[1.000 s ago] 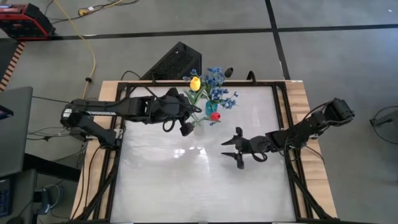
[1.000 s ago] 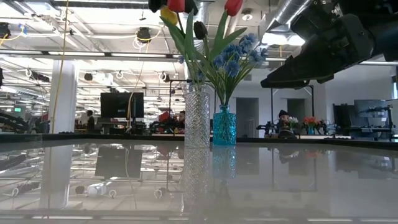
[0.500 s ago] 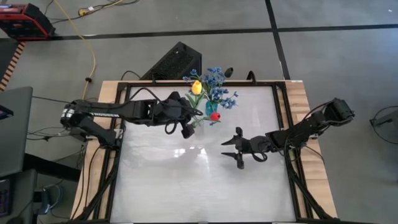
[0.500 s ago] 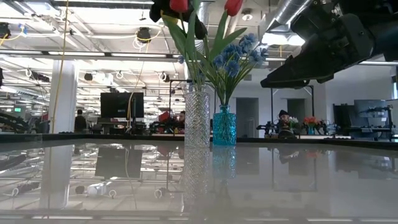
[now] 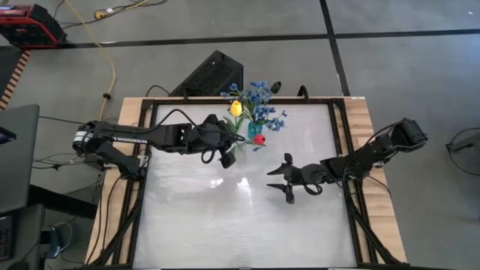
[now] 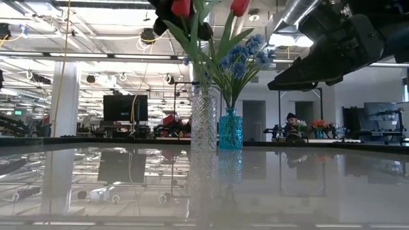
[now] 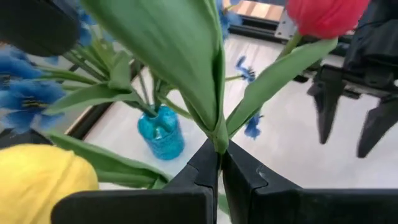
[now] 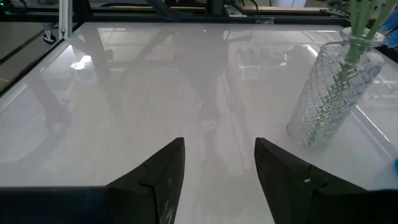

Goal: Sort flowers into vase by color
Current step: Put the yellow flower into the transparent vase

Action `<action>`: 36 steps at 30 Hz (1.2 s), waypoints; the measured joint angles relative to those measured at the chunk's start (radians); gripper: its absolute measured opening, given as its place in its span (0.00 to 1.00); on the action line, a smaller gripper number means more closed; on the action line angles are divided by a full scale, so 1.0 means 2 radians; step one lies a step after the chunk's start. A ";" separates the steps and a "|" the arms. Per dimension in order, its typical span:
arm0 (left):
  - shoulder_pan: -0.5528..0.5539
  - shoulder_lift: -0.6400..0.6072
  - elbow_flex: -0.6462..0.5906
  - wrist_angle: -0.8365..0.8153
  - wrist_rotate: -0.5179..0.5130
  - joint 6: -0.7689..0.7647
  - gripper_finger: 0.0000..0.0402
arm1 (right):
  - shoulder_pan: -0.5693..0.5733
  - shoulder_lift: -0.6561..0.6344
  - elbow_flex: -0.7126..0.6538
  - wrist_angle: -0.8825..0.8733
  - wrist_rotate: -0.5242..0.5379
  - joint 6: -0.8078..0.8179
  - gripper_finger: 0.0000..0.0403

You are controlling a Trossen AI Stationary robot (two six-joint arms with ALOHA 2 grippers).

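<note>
A red tulip [image 7: 326,15] on a green stem with a broad leaf [image 7: 180,56] stands over a clear cut-glass vase [image 6: 203,121]; my left gripper [image 7: 219,163] is shut on that stem. A yellow tulip [image 5: 236,109] and a dark bloom [image 6: 205,30] are in the same bunch. Blue blossoms [image 5: 262,105] stand with their stems in the small blue vase [image 6: 231,130], just right of the glass one. My right gripper [image 5: 289,181] hangs open over the middle of the table, right of both vases. My left gripper pinches the green stem [image 7: 217,144] between its two fingertips, just where the leaf and the tulip's stalk part. The fingers come from the table's left, slanting a little downward, and lie across the stem. The flower stands upright; stems [image 8: 359,25] run down into the glass vase.
Both vases stand near the far edge of the glossy white table [image 5: 247,225]. A black metal frame [image 5: 345,150] runs round the table. A dark box [image 5: 210,75] lies on the floor beyond the far edge.
My left gripper has sunk toward the glass vase with the stem still between its shut fingers, while the bunch has stayed at about the same height. In the low view the gripper now covers the yellow tulip.
</note>
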State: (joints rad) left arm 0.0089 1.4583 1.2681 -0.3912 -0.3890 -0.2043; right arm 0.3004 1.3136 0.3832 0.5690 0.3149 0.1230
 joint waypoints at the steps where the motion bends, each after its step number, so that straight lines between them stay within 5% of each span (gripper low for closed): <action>1: 0.001 0.000 -0.003 0.007 0.006 0.000 0.00 | 0.000 0.000 0.000 0.000 0.000 0.000 0.54; 29: 0.014 0.051 -0.003 0.040 0.035 0.001 0.00 | 0.000 0.000 0.000 0.004 0.000 -0.006 0.54; 36: 0.012 0.052 0.006 0.043 0.034 0.012 0.09 | 0.000 0.000 0.000 0.004 0.000 -0.008 0.54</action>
State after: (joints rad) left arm 0.0338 1.5623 1.2795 -0.3044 -0.3203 -0.1802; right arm 0.3004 1.3140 0.3832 0.5780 0.3149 0.1070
